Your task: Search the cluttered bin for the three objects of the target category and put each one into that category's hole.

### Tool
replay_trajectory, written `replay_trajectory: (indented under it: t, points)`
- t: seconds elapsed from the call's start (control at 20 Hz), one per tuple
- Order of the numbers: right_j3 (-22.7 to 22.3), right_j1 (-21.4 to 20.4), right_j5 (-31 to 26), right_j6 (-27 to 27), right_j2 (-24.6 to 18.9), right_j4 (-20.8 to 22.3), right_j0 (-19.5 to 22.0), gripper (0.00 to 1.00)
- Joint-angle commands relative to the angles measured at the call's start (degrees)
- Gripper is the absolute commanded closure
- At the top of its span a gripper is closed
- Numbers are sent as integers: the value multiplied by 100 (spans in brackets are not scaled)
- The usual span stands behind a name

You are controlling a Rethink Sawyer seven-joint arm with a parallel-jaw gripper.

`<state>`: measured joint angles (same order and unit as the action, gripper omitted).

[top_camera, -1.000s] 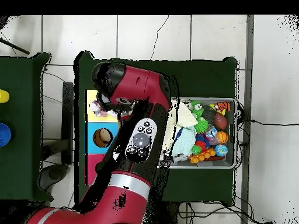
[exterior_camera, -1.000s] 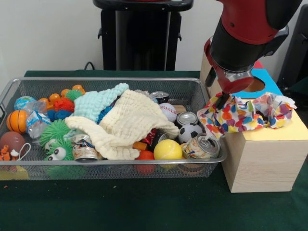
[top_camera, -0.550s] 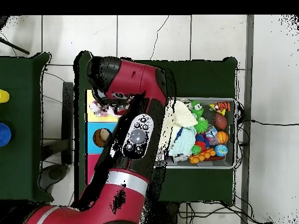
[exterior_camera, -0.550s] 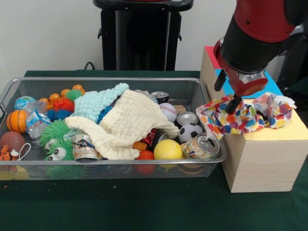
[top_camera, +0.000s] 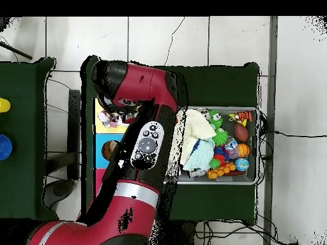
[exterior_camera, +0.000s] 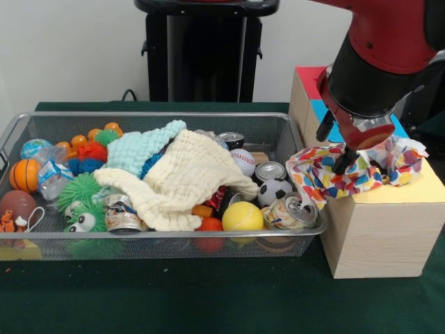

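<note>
A colourful heart-patterned cloth (exterior_camera: 361,167) lies bunched on the yellow top (exterior_camera: 425,185) of the wooden box (exterior_camera: 382,229), its left end hanging over the bin's corner. My gripper (exterior_camera: 332,146) hangs right over it with its two black fingers apart, open, the lower fingertip (exterior_camera: 340,163) touching the cloth. In the overhead view the arm (top_camera: 137,86) covers the gripper, and only a bit of the cloth (top_camera: 107,118) shows. A cream cloth (exterior_camera: 188,174) and a teal cloth (exterior_camera: 139,149) lie in the wire bin (exterior_camera: 160,243).
The bin holds several balls, dented cans, spiky toys and a crushed bottle (exterior_camera: 52,177). The box top has a blue section with a round hole (top_camera: 110,150) and a red section (exterior_camera: 306,73) behind it. A black stand (exterior_camera: 205,49) rises behind the bin.
My gripper has moved to the right, from the cloth's left end to above its middle. The cloth has stayed on the box and bunched slightly.
</note>
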<state>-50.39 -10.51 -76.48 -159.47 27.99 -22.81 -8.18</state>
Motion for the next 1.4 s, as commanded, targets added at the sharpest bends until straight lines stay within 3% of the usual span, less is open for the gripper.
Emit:
replay_trajectory:
  t: [0.05, 1.4]
  points:
    - [-400, 97, 92, -1715, -168, -177, 78, 0]
    - [-806, 141, 799, -1523, -245, -124, -5, 0]
